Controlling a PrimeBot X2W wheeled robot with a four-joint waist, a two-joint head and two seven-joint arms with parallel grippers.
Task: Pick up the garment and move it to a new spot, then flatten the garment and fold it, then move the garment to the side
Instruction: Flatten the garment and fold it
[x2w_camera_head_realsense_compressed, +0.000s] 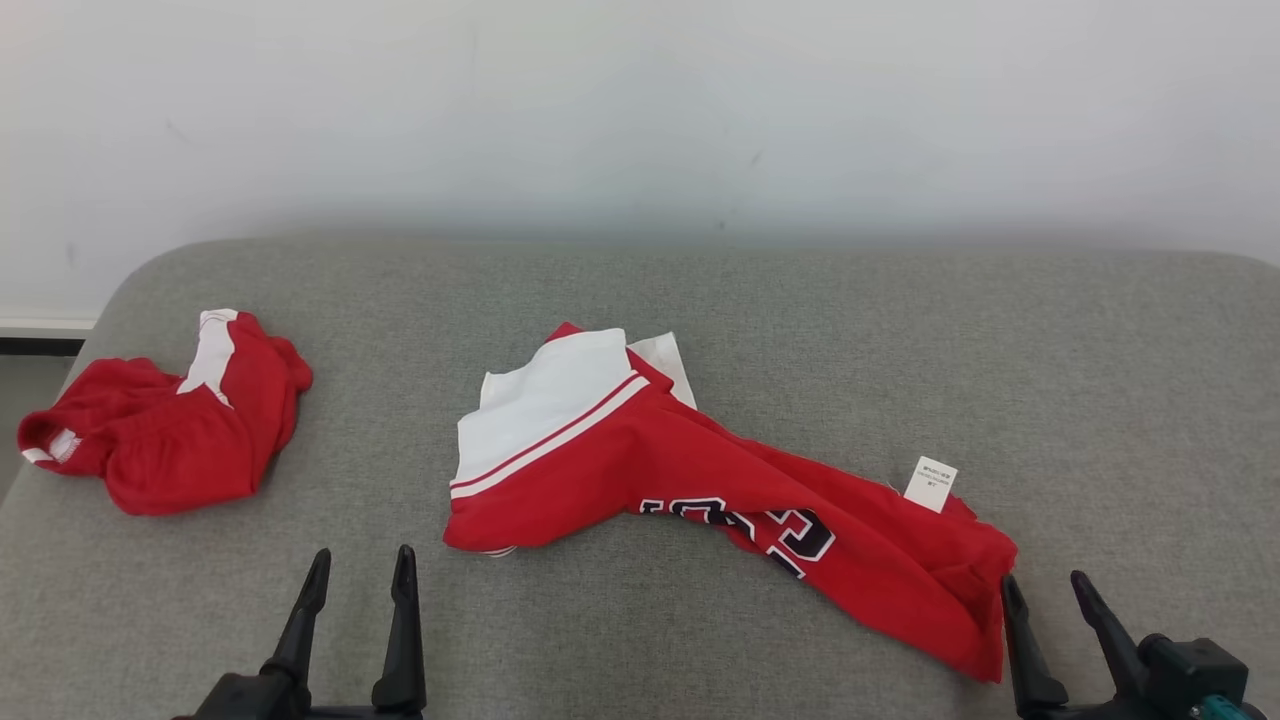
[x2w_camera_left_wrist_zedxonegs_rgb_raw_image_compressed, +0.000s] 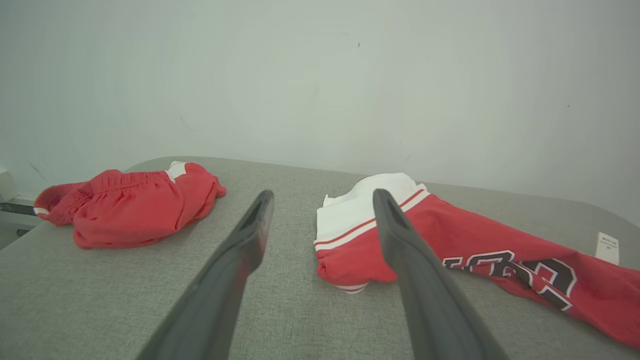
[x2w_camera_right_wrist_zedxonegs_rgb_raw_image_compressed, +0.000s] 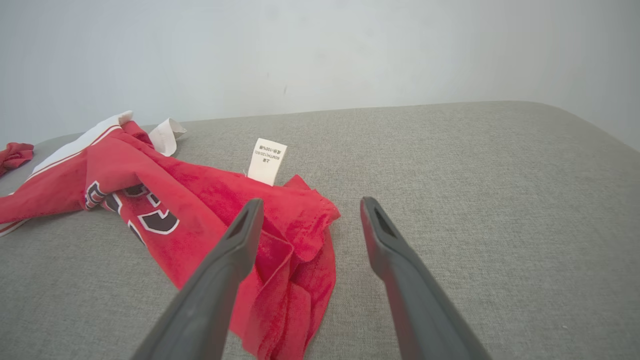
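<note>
A red garment (x2w_camera_head_realsense_compressed: 700, 480) with a white band, dark lettering and a white care tag (x2w_camera_head_realsense_compressed: 930, 484) lies crumpled across the middle of the grey padded surface (x2w_camera_head_realsense_compressed: 700, 300). It also appears in the left wrist view (x2w_camera_left_wrist_zedxonegs_rgb_raw_image_compressed: 450, 240) and in the right wrist view (x2w_camera_right_wrist_zedxonegs_rgb_raw_image_compressed: 200, 200). My left gripper (x2w_camera_head_realsense_compressed: 362, 565) stands open near the front edge, just left of the garment's white-banded end, touching nothing. My right gripper (x2w_camera_head_realsense_compressed: 1045, 590) is open at the garment's lower right end, its left finger beside the red hem. In each wrist view the gripper (x2w_camera_left_wrist_zedxonegs_rgb_raw_image_compressed: 322, 200) (x2w_camera_right_wrist_zedxonegs_rgb_raw_image_compressed: 310, 205) holds nothing.
A second red piece of clothing (x2w_camera_head_realsense_compressed: 170, 420) with white trim lies bunched at the surface's far left edge, also in the left wrist view (x2w_camera_left_wrist_zedxonegs_rgb_raw_image_compressed: 130, 205). A pale wall (x2w_camera_head_realsense_compressed: 640, 110) rises right behind the surface. Bare grey padding spreads to the right of the garment.
</note>
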